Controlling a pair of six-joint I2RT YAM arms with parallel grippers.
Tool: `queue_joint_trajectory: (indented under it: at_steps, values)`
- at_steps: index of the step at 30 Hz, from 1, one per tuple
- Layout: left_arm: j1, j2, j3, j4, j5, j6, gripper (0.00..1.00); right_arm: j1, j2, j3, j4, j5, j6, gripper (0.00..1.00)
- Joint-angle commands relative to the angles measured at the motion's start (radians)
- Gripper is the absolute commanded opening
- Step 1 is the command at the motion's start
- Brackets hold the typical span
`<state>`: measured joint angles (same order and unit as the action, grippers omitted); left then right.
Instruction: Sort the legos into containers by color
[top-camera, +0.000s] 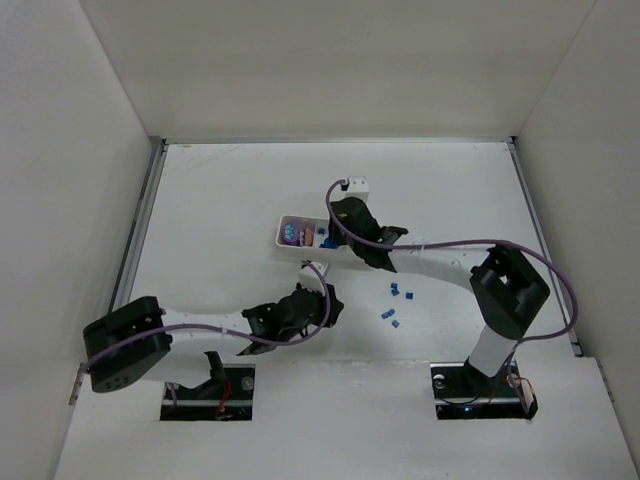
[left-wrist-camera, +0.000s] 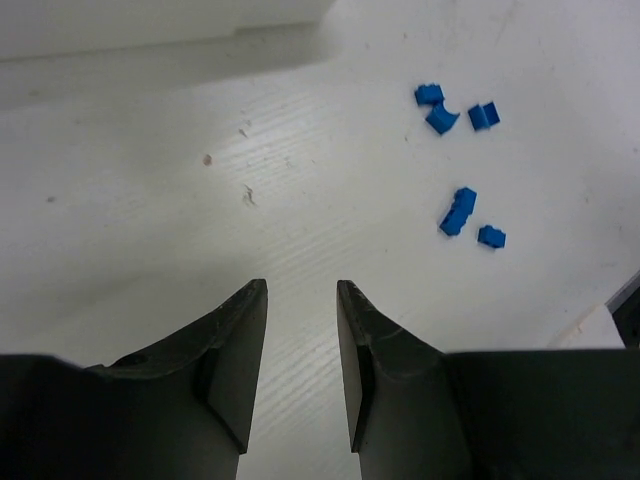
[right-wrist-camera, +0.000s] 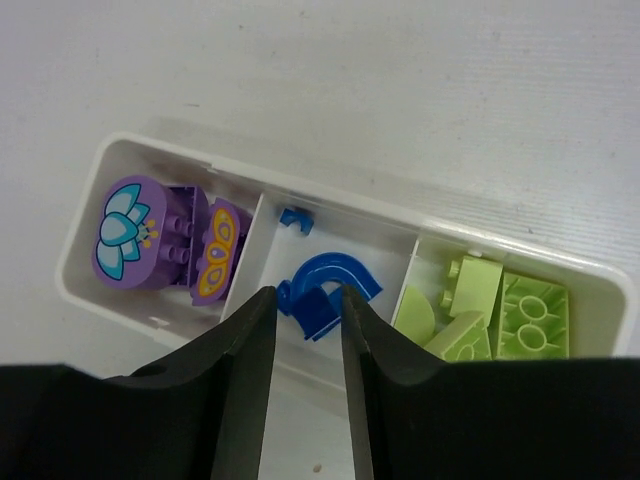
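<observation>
The tray (right-wrist-camera: 520, 245) lies on the bench (top-camera: 220, 180), split into three compartments side by side. From the right wrist view, the tray's left compartment holds purple bricks: one (right-wrist-camera: 130, 230) printed with a flower, and one (right-wrist-camera: 220, 252) with a butterfly print leaning beside it. The middle compartment holds a blue arch (right-wrist-camera: 335, 272), a small blue brick and a tiny blue piece (right-wrist-camera: 295, 217) near the tray's far wall. The right compartment holds several yellow-green bricks (right-wrist-camera: 530, 315).

The right pincer (right-wrist-camera: 308, 297) hangs over the tray's middle compartment, jaws a narrow way apart. A small blue brick shows between its tips and one end of the arch runs behind the right-hand finger. The fingers do not grip the arch but only hover over it.

Five small blue bricks (left-wrist-camera: 458, 210) lie loose on the bench, off the tray's right end and nearer the arm bases than the tray: three in one cluster, and two more close together a little apart from them.

The left pincer (left-wrist-camera: 302, 290) is low over bare bench on the base side of the tray, just beside it. Its jaws are part-way open with nothing between them. The loose blue bricks lie ahead of it and to its right, not touching it.
</observation>
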<state>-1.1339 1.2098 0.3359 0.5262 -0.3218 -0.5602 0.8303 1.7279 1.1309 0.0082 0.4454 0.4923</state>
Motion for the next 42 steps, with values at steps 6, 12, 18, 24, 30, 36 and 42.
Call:
queue_joint_trajectory:
  at_steps: [6,12,18,24,30,36,42]
  values:
    - [-0.118,0.154,0.132,0.112,-0.034,0.028,0.31,-0.035,-0.019,0.009,0.096,-0.045,-0.003,0.48]
    - [-0.175,0.233,0.202,0.113,-0.034,0.055,0.31,-0.058,-0.12,-0.107,0.143,-0.019,0.0,0.3]
    - [-0.227,0.352,0.294,0.109,-0.014,0.114,0.31,-0.078,-0.316,-0.331,0.223,-0.013,0.012,0.2]
    - [-0.208,0.433,0.357,0.071,0.009,0.134,0.29,-0.102,-0.462,-0.483,0.249,-0.01,0.032,0.35]
    - [-0.18,0.491,0.39,0.061,0.055,0.149,0.27,-0.139,-0.534,-0.565,0.289,-0.034,0.04,0.5]
    - [-0.143,0.537,0.437,0.015,0.063,0.189,0.28,-0.147,-0.544,-0.596,0.319,-0.073,0.06,0.52]
    - [-0.134,0.573,0.465,0.006,0.081,0.229,0.28,-0.15,-0.557,-0.603,0.32,-0.074,0.06,0.52]
